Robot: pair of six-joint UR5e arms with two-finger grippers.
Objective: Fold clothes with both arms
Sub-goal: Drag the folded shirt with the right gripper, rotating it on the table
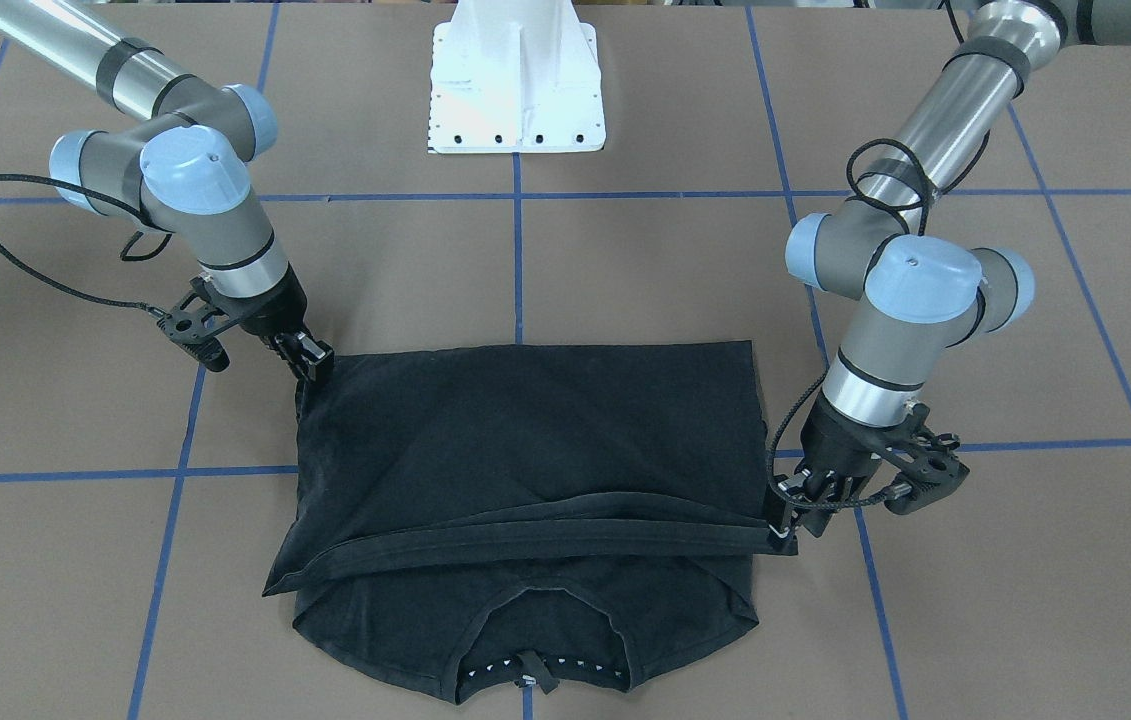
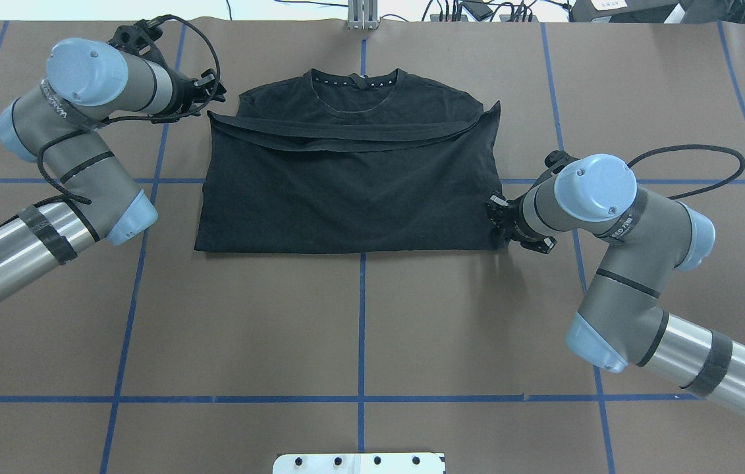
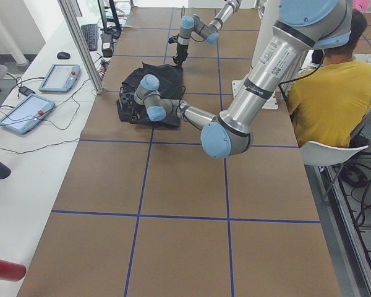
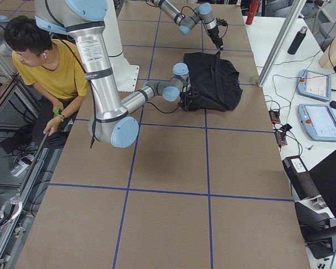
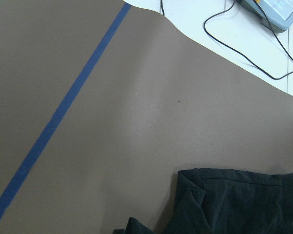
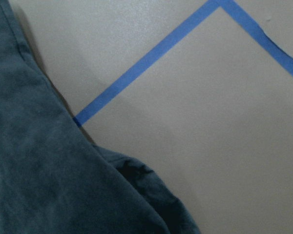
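Reaching pose, left arm (image 1: 910, 290): bent at the elbow, wrist angled down to the T-shirt's (image 1: 525, 440) edge on the collar side.
Left fingers (image 1: 785, 532): part open above the end of the hem (image 1: 545, 535), which lies as a folded band across the chest.
Right arm (image 1: 195, 190): elbow bent, wrist lowered to the folded corner nearer the pedestal base (image 1: 515, 90).
Right fingers (image 1: 311, 362): closing on that corner; the fabric is not yet lifted there.
T-shirt position: laid on the desk (image 1: 625, 270), lower half folded over, collar (image 2: 354, 92) pointed away from the base.
Front-facing view: both sets of fingers are shown most clearly.
Wrist views: no fingers are shown; fabric, desk, blue tape (image 6: 136, 73), cables and a device are seen.
Side views: a seated person (image 3: 331, 99) in yellow is shown beside the desk.
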